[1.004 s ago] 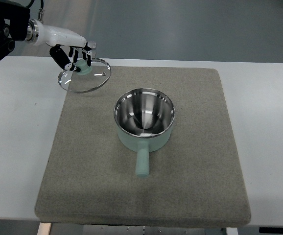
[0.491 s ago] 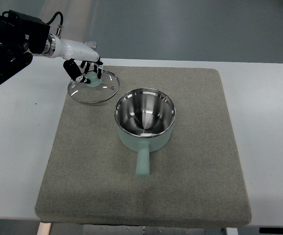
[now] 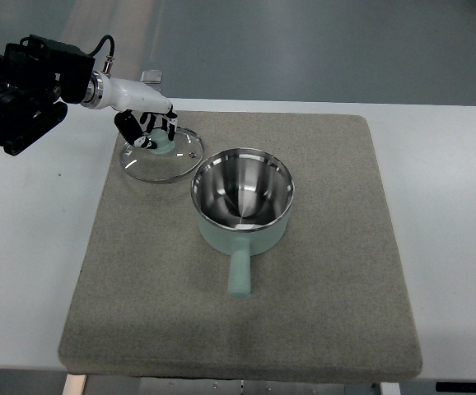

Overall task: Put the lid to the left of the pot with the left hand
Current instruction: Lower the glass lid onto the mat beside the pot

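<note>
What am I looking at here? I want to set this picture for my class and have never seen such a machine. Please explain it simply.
One camera looks steeply down from the robot's own side. The black-and-white arm entering from the left ends in the left hand, with fingers. They grip the mint-green knob of a round glass lid, which is over a grey felt mat on a white table. Right of the lid, close to it, stands an open mint-green pot with a steel inside, handle toward the camera. The right arm is not visible.
</note>
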